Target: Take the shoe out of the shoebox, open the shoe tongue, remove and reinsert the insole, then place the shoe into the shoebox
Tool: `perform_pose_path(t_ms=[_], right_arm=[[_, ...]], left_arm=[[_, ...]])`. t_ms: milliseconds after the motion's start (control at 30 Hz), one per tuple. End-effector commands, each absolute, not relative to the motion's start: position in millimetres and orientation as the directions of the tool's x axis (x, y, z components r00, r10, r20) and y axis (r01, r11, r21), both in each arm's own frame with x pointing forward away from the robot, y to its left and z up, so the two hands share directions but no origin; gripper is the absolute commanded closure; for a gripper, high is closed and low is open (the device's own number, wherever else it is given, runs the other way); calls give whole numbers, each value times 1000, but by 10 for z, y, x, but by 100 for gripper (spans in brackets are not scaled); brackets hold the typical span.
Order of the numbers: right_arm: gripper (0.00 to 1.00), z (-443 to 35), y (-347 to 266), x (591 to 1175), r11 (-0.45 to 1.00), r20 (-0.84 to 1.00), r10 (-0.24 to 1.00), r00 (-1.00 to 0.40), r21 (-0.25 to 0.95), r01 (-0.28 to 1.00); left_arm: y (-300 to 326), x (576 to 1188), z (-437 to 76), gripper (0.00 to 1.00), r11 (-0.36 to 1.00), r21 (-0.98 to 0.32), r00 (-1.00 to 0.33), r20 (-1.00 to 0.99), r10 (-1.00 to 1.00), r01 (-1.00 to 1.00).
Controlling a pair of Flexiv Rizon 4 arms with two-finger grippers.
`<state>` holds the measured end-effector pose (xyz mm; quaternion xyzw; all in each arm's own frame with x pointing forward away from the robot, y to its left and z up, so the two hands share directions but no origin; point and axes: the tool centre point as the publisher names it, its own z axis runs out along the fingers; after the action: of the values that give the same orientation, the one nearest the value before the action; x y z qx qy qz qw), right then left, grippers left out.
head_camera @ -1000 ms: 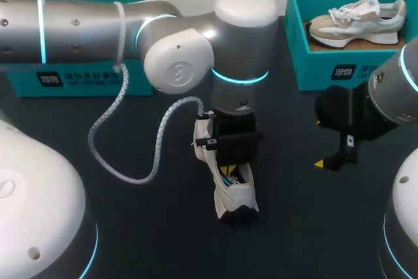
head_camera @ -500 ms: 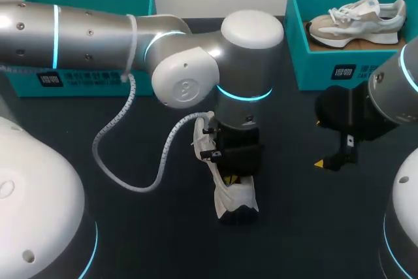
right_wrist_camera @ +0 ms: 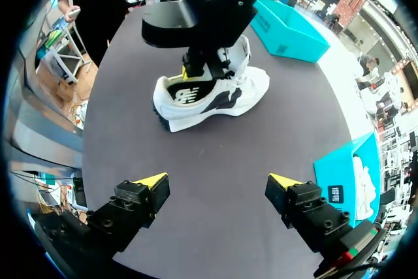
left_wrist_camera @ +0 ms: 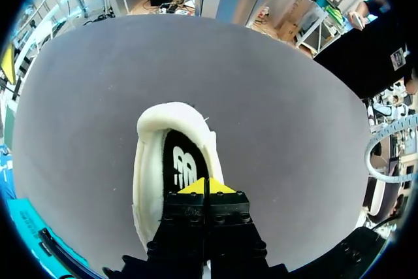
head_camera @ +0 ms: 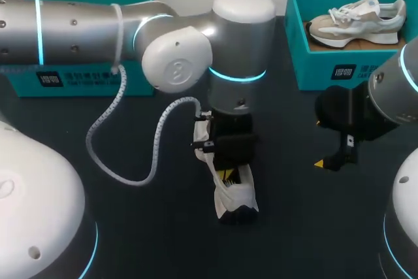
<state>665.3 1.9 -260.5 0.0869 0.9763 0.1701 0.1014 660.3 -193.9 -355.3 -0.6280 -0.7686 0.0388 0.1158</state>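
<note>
A white and black shoe (head_camera: 236, 194) stands on the dark table near the middle, heel toward the front edge. My left arm reaches over it from the left, and my left gripper (head_camera: 227, 174) points down into the shoe's opening. In the left wrist view the left gripper (left_wrist_camera: 204, 186) is shut, yellow tips pressed together over the black insole (left_wrist_camera: 183, 168) inside the shoe (left_wrist_camera: 151, 161); whether they pinch the insole is hidden. My right gripper (head_camera: 320, 143) hangs open at the right, apart from the shoe. The right gripper (right_wrist_camera: 217, 181) faces the shoe (right_wrist_camera: 222, 93) and the left gripper (right_wrist_camera: 191, 71).
A teal shoebox (head_camera: 326, 73) at the back right holds a beige shoe (head_camera: 356, 21). Another teal box (head_camera: 85, 80) stands at the back left behind my left arm. A white coiled cable (head_camera: 124, 135) loops down from the left arm over the table.
The left arm shifted slightly right and down into the shoe, then came back up and left. The shoe and the right arm stayed put.
</note>
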Motion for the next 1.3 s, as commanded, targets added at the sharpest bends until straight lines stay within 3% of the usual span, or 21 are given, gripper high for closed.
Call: perform_pose_path(t_ms=[33,400,733,1300], right_arm=[[0,-2617,23,6639,927,-172,205,-963,350,135],[0,-2617,23,6639,927,-172,205,-963,350,135],[0,-2617,23,6639,927,-172,205,-963,350,135],[0,-2617,23,6639,927,-172,205,-963,350,135]], left_arm=[[-1949,6550,-3665,100,197,-211,-168,145,975,958],[-1973,6495,-4020,100,197,-188,-163,180,970,962],[-2000,6477,-4174,100,246,-133,-241,56,969,960],[-2230,6603,-4271,100,342,-183,-369,-140,919,921]])
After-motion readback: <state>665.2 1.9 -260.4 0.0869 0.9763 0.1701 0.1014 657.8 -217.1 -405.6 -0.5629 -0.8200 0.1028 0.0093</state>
